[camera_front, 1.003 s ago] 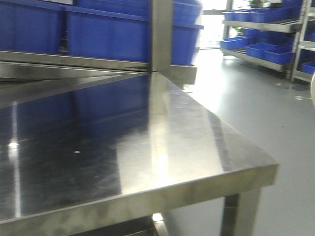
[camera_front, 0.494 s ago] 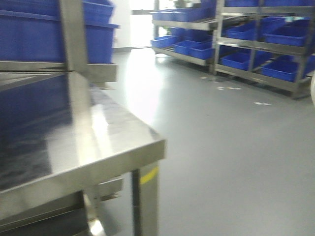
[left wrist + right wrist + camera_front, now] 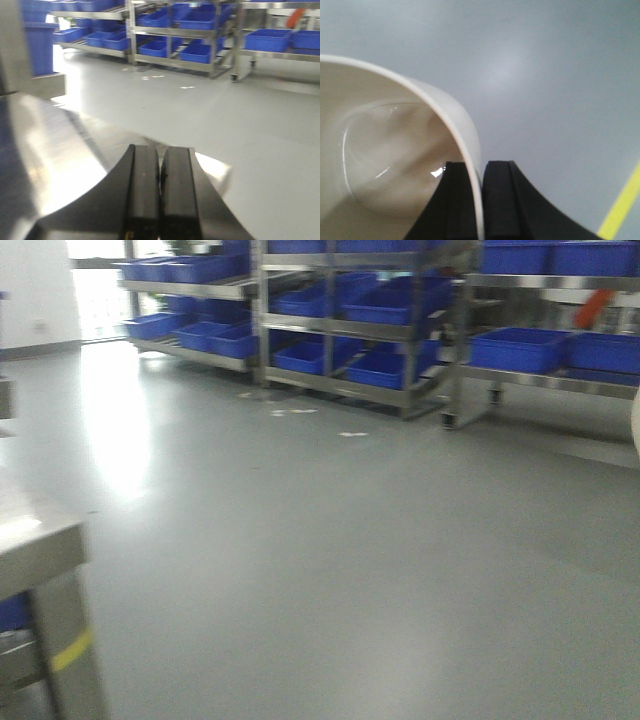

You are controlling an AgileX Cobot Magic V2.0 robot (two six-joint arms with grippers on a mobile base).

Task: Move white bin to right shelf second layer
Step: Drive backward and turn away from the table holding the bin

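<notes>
Transit is what I am judging this step to be: the right gripper [image 3: 480, 170] is pinching one wall of the white bin [image 3: 395, 150], one finger inside the rim and one outside. The bin is hanging from that single wall over bare grey floor [image 3: 350, 560], with a yellow line [image 3: 620, 210] off to its right. The left gripper [image 3: 160, 160] is sitting closed on nothing above the corner of the steel counter [image 3: 55, 145]. Far across the floor I am seeing steel racks [image 3: 350, 330] loaded with blue crates [image 3: 520, 345], but the view is too soft for picking out roller rails, so I am not naming the target level yet. To do this well I am wanting a slow, steady approach, since a one-wall pinch on glossy plastic is likely to let the tub swing or slip. I am planning on squaring up to the right-hand rack before lifting, and on tucking the idle left arm clear of the counter edge
</notes>
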